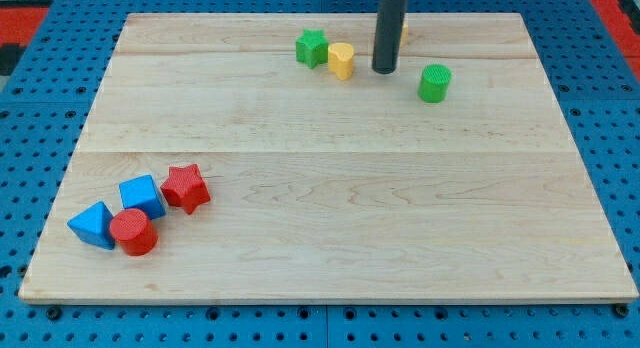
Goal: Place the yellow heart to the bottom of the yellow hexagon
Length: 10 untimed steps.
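Item: yellow heart [342,60], near the board's [330,218] far edge, between green star [312,48] and our tip [385,70]. We judge it light, rigid, easily slid; push its flat side. Yellow hexagon [403,32] barely shows behind the rod. Our tip grasps nothing, just right of the heart
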### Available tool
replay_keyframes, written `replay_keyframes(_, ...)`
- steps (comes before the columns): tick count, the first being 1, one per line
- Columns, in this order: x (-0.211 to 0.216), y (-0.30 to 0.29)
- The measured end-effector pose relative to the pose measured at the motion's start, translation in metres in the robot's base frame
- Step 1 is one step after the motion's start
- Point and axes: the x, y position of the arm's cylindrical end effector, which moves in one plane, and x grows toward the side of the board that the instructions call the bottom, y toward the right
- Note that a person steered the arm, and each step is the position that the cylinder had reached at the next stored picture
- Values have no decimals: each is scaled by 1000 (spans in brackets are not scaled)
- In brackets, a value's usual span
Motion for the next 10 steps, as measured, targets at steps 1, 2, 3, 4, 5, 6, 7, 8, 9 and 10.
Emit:
replay_keyframes(1,41,-86)
replay_keyframes(2,16,-100)
replay_keyframes(3,-35,-95)
replay_keyframes(4,-13,-66)
replay_keyframes(5,12,-19)
replay_keyframes(6,14,-51)
replay_keyframes(7,-6,-72)
replay_keyframes(8,-41,-50)
replay_keyframes(9,-27,-20)
replay_keyframes(10,-27,9)
